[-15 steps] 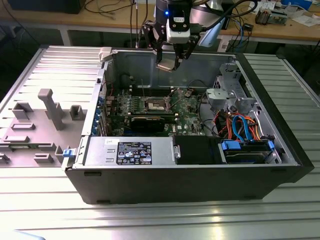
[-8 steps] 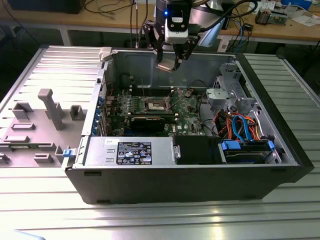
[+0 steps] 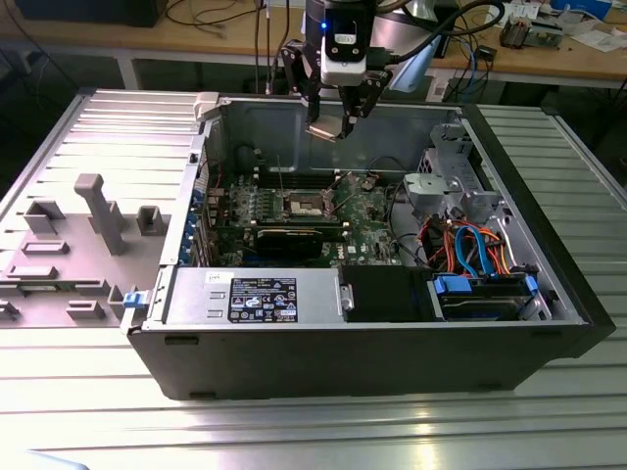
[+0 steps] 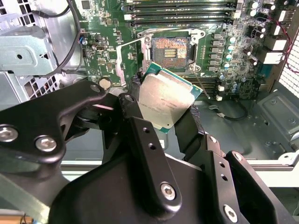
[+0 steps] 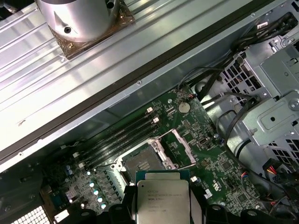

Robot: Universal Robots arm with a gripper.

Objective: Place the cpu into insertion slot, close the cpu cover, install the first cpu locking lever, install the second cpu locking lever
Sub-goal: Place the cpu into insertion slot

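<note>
The gripper (image 3: 333,122) hangs in the upper middle of the exterior view, above the open computer case (image 3: 392,352). Its 2 black fingers (image 4: 135,114) pinch the cpu (image 4: 166,100) by opposite edges. The chip is tilted, metal top facing the second wrist camera, and held in the air well apart from the green circuit board (image 4: 107,51). Below it lies the insertion slot (image 4: 170,48), its dark pin field uncovered. The cpu cover (image 4: 127,63) is swung open and stands just beside the slot. Long memory slots (image 4: 182,14) run along the slot's other side. The case rests on a ribbed metal table (image 3: 294,431), with a grey moulded tray (image 3: 59,255) at the exterior view's left.
</note>
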